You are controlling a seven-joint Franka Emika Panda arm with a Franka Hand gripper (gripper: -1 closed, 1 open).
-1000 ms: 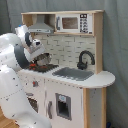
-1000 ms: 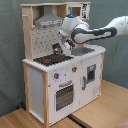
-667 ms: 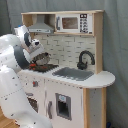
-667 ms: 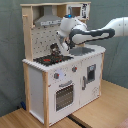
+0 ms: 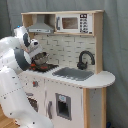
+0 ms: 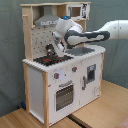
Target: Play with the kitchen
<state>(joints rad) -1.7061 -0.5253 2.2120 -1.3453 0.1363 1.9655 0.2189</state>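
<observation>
Here the arm reaches over the kitchen stovetop; jaws' state unclear

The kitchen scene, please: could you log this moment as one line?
arm: over stovetop | gripper: just above stovetop | kitchen: oven door closed | sink: clear

Soft, even indoor light with faint shadows; both exterior views look slightly blurred, perhaps simply out of focus.
</observation>
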